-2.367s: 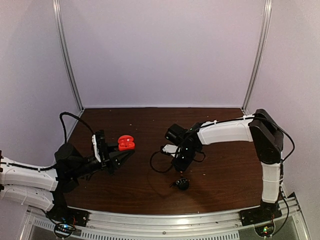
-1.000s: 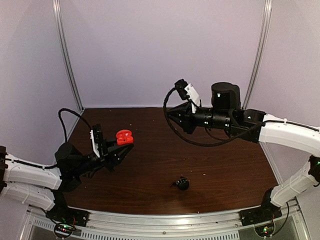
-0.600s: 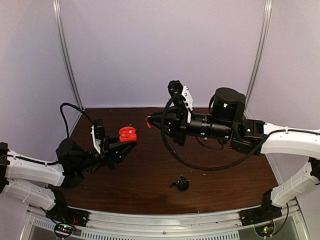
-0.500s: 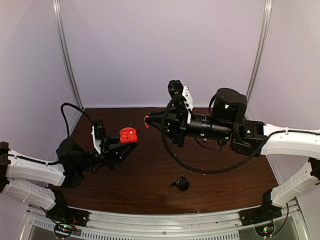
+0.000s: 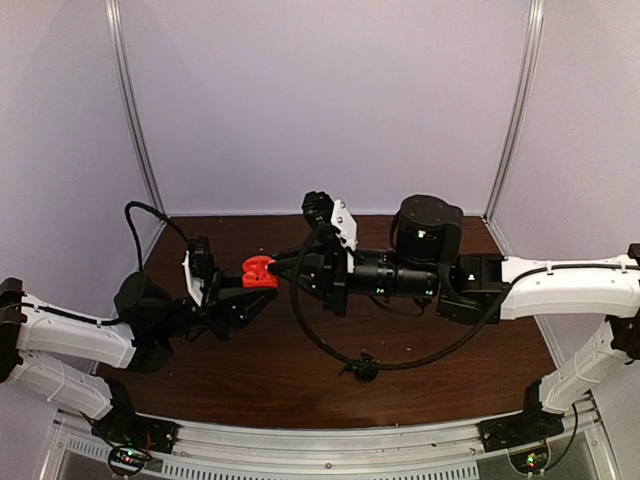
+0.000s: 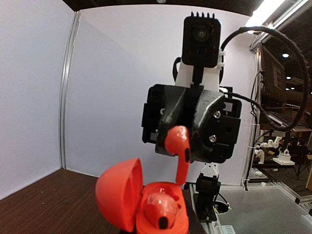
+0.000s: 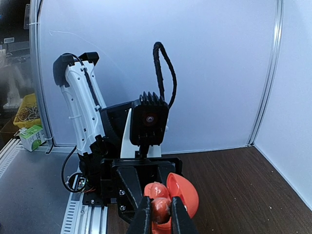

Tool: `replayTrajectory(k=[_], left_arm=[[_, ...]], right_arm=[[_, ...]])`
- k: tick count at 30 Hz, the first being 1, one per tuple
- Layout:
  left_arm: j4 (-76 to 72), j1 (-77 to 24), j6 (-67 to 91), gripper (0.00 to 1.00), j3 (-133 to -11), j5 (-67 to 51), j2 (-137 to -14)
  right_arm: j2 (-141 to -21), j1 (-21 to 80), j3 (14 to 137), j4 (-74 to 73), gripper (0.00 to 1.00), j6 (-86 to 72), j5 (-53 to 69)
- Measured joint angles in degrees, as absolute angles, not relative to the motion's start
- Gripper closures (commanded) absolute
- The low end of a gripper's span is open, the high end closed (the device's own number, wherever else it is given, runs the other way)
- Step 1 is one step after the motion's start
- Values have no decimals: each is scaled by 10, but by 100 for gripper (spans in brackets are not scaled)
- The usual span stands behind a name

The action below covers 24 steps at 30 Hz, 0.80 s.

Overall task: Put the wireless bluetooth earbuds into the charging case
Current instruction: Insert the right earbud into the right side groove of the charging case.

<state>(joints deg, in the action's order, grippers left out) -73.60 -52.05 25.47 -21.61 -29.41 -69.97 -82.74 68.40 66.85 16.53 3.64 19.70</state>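
My left gripper (image 5: 250, 287) is shut on the open red-orange charging case (image 5: 259, 272) and holds it in the air. In the left wrist view the lid (image 6: 117, 192) stands open to the left and one red-orange earbud (image 6: 163, 204) sits in the base. My right gripper (image 5: 284, 264) is shut on the second red-orange earbud (image 6: 178, 146). Its stem points down, with the tip just above the case's empty slot. The right wrist view shows this earbud (image 7: 161, 206) pinched between my fingers, directly in front of the case (image 7: 186, 194).
A black round case (image 5: 365, 369) with a small black piece beside it lies on the brown table (image 5: 450, 350) near the front middle, under the right arm's hanging cable. White walls with metal posts enclose the table.
My right arm rose from the table and swung left with the red-orange earbud until it reached the case. My left arm lifted the case and moved it slightly right.
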Motion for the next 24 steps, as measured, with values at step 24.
replayTrajectory(k=[24], left_arm=[[-732,-521,259,100,-220,-300,-705]], right_arm=[[-852,699,670,204,90,58,156]])
